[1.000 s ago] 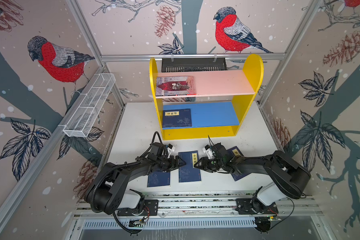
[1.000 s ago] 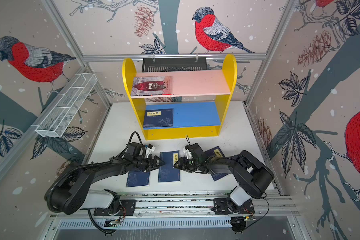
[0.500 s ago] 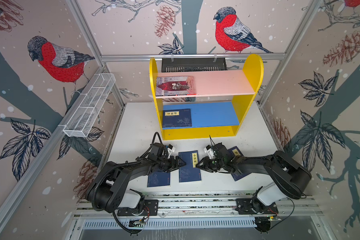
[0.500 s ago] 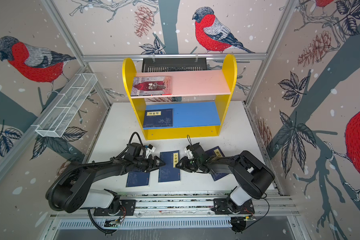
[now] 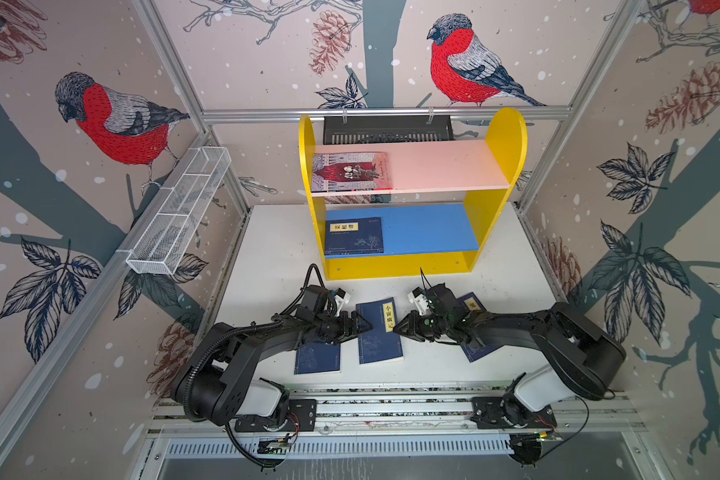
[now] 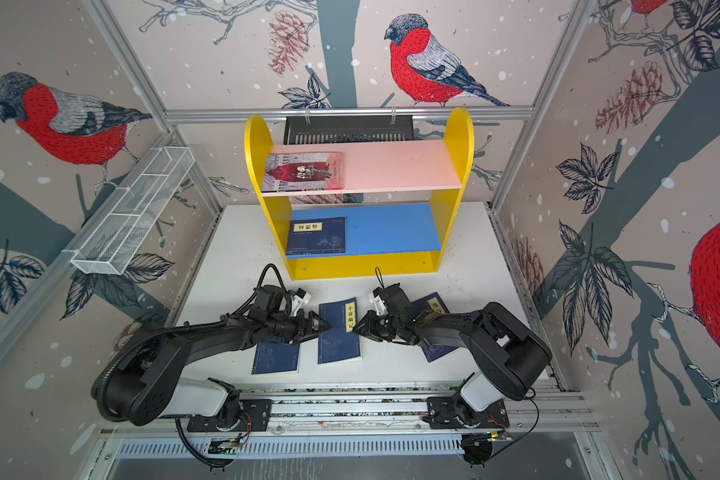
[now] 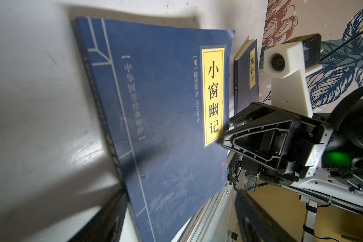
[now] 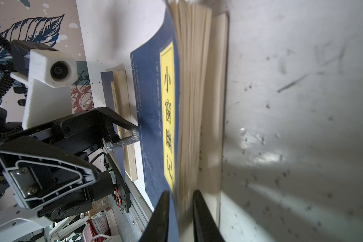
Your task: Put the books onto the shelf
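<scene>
In both top views the shelf (image 5: pixel 504 137) (image 6: pixel 460 137) stands at the back of the white table (image 5: pixel 275 249). The grey-lilac book (image 5: pixel 352 171) lies flat on the shelf's pink upper board, and a navy book (image 5: pixel 354 235) lies on its blue lower board. Both are near the shelf's left side panel. Three more navy books lie on the table in front of the shelf's base: the left book (image 5: pixel 317 357), the middle book (image 5: pixel 377 345) (image 6: pixel 337 340) and the right book (image 5: pixel 472 305), which is partly hidden. The left gripper (image 5: pixel 360 326) (image 6: pixel 321 326) and right gripper (image 5: pixel 402 328) (image 6: pixel 360 326) meet the middle book from opposite long edges.

In the left wrist view the left gripper's fingers (image 7: pixel 258 222) are spread wide with the middle book (image 7: pixel 166 125) between them. They do not grip it.

In the right wrist view the right gripper (image 8: pixel 181 218) has its fingers (image 8: pixel 203 218) drawn close together — pinching the middle book's (image 8: pixel 155 104) cover and a fanned sheaf of pages, lifted off the pages beneath. The left gripper (image 8: pixel 115 156) faces it, spread.
</scene>
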You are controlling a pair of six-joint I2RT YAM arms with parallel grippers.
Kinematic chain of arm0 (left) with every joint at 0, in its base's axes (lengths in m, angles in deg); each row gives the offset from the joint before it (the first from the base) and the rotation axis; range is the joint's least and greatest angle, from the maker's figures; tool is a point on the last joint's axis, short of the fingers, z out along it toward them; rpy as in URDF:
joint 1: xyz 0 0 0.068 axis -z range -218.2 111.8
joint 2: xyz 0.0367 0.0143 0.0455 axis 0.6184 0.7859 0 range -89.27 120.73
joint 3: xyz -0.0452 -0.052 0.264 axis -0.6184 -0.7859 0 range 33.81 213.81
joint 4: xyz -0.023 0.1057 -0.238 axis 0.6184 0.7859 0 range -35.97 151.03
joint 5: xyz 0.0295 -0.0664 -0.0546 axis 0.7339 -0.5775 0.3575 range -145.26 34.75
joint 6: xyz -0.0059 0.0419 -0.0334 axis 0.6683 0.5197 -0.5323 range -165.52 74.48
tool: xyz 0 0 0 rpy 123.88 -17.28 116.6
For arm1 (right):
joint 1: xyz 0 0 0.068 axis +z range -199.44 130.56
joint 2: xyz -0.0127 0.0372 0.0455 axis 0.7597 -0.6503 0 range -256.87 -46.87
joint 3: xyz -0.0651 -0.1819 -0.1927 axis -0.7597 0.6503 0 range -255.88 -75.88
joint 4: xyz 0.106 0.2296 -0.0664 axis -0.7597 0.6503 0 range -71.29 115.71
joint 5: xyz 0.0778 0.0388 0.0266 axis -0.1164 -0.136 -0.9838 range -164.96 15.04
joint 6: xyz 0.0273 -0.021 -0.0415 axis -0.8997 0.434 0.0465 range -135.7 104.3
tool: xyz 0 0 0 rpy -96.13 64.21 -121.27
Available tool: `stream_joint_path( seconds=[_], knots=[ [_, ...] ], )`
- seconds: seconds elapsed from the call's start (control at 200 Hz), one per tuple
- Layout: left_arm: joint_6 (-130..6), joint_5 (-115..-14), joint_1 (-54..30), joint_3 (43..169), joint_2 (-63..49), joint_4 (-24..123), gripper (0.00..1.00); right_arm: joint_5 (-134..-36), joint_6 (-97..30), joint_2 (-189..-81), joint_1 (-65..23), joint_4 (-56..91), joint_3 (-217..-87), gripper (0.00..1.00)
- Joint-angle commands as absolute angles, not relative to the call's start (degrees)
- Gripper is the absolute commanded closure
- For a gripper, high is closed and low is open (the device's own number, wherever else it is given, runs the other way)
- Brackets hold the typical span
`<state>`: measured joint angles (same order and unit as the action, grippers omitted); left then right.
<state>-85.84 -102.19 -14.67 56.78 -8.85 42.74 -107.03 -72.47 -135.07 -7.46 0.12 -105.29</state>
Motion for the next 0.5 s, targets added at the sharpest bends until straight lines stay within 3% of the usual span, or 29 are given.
stream_joint_path(
  seconds=[0.0,0.115,0.495],
  knots=[
    [-86.2,-103.4,-14.6,57.0,-9.4,40.3,0.19,-107.9,-71.8,-135.3,-7.5,-3.3,-105.4,0.89],
    [-86.5,-103.5,-14.6,57.1,-10.5,40.3,0.19,-108.4,-71.8,-135.6,-7.8,-4.0,-105.2,0.97],
    [-86.3,-101.9,-17.3,56.0,-14.7,42.6,0.12,-113.7,-73.9,-129.7,-10.9,-7.4,-103.6,0.99]
  ],
)
